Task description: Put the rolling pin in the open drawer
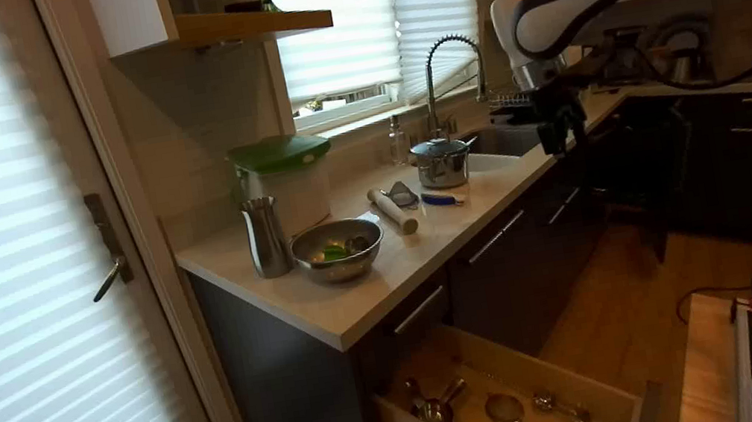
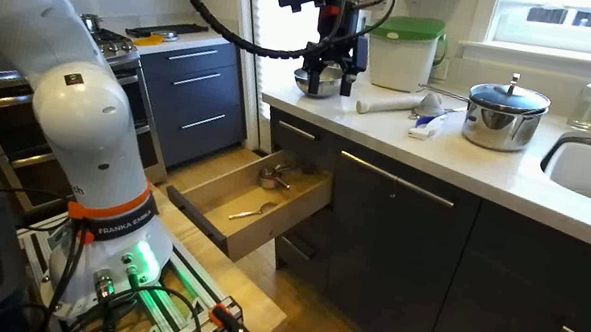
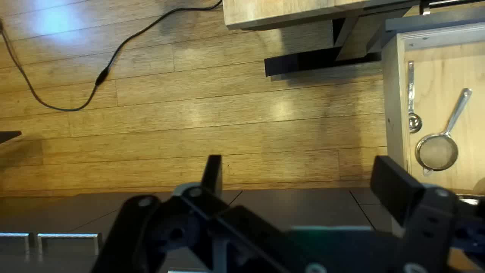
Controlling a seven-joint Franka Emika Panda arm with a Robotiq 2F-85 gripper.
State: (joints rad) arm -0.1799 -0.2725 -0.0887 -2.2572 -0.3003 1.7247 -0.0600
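Note:
The pale wooden rolling pin (image 1: 392, 210) lies on the white counter, and it also shows in an exterior view (image 2: 388, 104). It is out of the wrist view. The open drawer (image 2: 277, 219) is pulled out below the counter's end. It has a pale wood inside and holds a small strainer, a spoon and metal cups; it also shows in the wrist view (image 3: 394, 104) at the right. My gripper (image 2: 330, 86) is open and empty, fingers pointing down. In the wrist view the spread fingers (image 3: 298, 167) are over the floor and cabinet fronts, apart from the pin and drawer.
Around the pin stand a steel bowl (image 1: 340, 258), a steel pitcher (image 1: 266, 240), a green-lidded bin (image 1: 285, 184) and a lidded pot (image 1: 442, 163). A sieve (image 1: 404, 195) and a blue-handled tool (image 1: 442, 199) lie beside it. The robot's wooden stand (image 3: 280, 9) is near the drawer.

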